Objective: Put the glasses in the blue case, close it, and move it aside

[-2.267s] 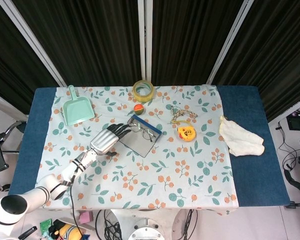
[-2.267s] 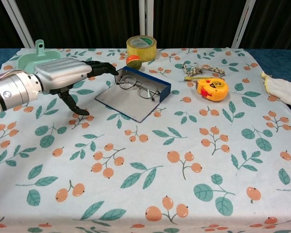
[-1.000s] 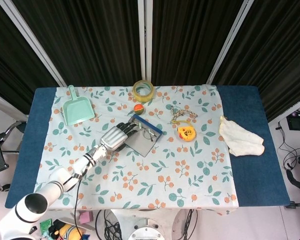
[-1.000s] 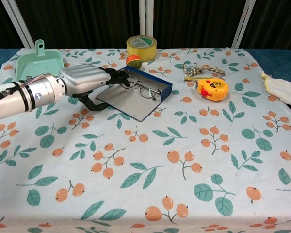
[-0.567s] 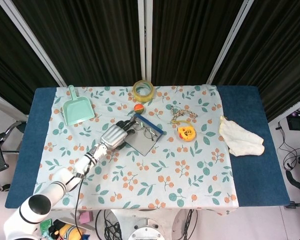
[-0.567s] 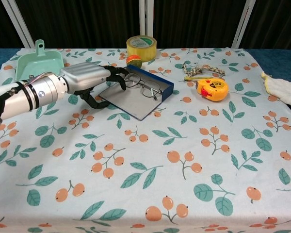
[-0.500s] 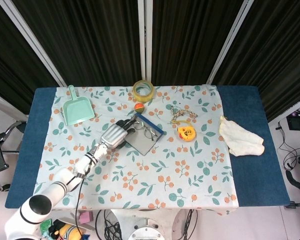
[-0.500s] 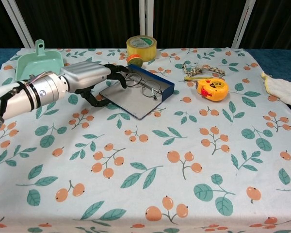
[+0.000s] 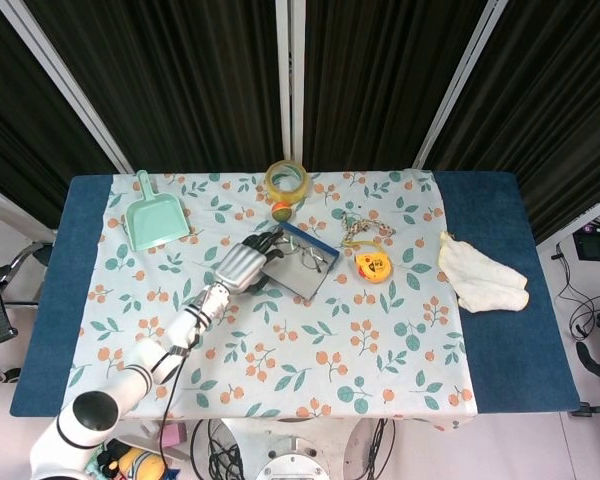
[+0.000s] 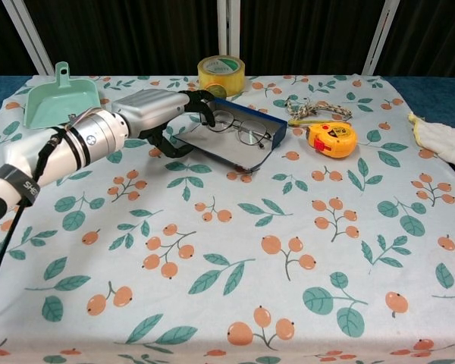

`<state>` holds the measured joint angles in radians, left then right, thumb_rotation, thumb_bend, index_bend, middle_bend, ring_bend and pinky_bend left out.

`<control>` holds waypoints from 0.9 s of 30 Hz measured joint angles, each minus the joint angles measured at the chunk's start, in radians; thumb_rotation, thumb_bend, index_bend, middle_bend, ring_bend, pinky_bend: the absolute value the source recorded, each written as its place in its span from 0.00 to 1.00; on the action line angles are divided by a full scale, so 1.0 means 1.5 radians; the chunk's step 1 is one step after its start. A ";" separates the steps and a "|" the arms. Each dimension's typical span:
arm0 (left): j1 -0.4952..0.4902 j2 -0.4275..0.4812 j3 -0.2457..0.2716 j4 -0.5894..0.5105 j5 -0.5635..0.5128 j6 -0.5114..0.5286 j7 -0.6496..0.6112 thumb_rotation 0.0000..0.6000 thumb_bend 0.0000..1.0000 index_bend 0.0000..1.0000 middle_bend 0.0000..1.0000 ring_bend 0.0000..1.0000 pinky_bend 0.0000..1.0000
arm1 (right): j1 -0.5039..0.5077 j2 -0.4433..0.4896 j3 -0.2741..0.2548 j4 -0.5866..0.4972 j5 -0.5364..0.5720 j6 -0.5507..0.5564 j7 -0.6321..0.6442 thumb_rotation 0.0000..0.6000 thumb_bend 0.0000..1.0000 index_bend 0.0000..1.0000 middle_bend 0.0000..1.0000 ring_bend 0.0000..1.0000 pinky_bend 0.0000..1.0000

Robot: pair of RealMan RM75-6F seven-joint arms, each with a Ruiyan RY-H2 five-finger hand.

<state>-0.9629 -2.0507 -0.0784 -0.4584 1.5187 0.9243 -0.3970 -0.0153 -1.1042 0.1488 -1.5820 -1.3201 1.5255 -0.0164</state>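
Since a couple seconds back, the left hand (image 10: 148, 110) has shoved the blue case (image 10: 246, 145) toward the yellow tape measure (image 10: 332, 138), fingers curled on its near-left end, not pinching. Case sits open just right of the hand, glasses (image 10: 239, 127) inside, long axis running away to the right. Right hand's nowhere, so closing looks like left's job.

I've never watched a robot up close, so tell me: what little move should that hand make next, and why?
Probably swing the grey lid over, onto the blue case. The glasses already lie inside, the case is open, and the left hand rests at the lid's left edge, well placed to fold it.
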 measured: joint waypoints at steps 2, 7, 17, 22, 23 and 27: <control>-0.006 -0.010 -0.012 0.006 -0.008 0.000 -0.001 1.00 0.40 0.27 0.02 0.06 0.16 | 0.000 0.001 0.001 -0.001 0.000 0.001 0.001 1.00 0.18 0.00 0.00 0.00 0.00; -0.032 -0.037 -0.041 0.032 -0.031 -0.009 0.003 1.00 0.40 0.27 0.02 0.06 0.16 | -0.003 0.004 0.002 -0.003 0.000 0.007 0.005 1.00 0.18 0.00 0.00 0.00 0.00; -0.079 -0.077 -0.068 0.079 -0.052 -0.042 0.012 1.00 0.40 0.35 0.02 0.06 0.16 | -0.009 0.014 0.008 -0.010 0.006 0.015 0.014 1.00 0.18 0.00 0.00 0.00 0.00; -0.083 -0.088 -0.054 0.104 -0.043 -0.043 0.025 1.00 0.40 0.53 0.02 0.06 0.16 | -0.014 0.017 0.012 -0.008 0.016 0.017 0.020 1.00 0.18 0.00 0.00 0.00 0.00; -0.081 -0.088 -0.049 0.105 -0.040 -0.043 0.026 1.00 0.40 0.57 0.02 0.06 0.16 | -0.014 0.017 0.012 -0.007 0.018 0.016 0.022 1.00 0.18 0.00 0.00 0.00 0.00; -0.069 -0.083 -0.027 0.109 -0.023 -0.036 0.025 1.00 0.40 0.66 0.02 0.06 0.16 | -0.012 0.016 0.013 -0.005 0.022 0.008 0.023 1.00 0.18 0.00 0.00 0.00 0.00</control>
<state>-1.0665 -2.1747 -0.1187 -0.2942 1.4837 0.8706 -0.3600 -0.0337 -1.0807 0.1678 -1.5899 -1.2877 1.5374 0.0178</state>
